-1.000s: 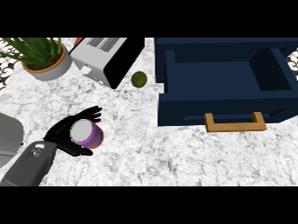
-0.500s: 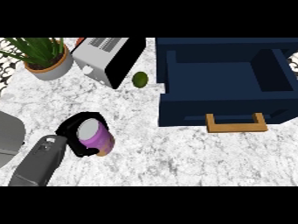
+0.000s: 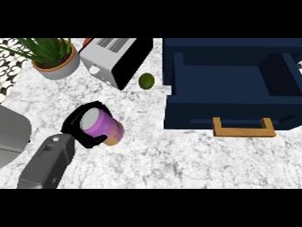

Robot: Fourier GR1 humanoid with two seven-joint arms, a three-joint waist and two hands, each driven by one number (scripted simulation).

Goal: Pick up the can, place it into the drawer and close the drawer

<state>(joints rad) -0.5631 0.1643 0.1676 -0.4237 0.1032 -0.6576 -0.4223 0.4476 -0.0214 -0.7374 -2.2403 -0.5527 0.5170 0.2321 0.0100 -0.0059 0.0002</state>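
Your left hand (image 3: 81, 128) has its fingers curled round the purple can (image 3: 101, 126), which sits tilted above the marble desk (image 3: 179, 159), well left of the open navy drawer (image 3: 235, 86) with its wooden handle (image 3: 243, 128). Between them lies bare desk. Behind the can you have a toaster (image 3: 117, 60), a small green fruit, perhaps a lime (image 3: 146, 80), and a potted plant (image 3: 52, 57).
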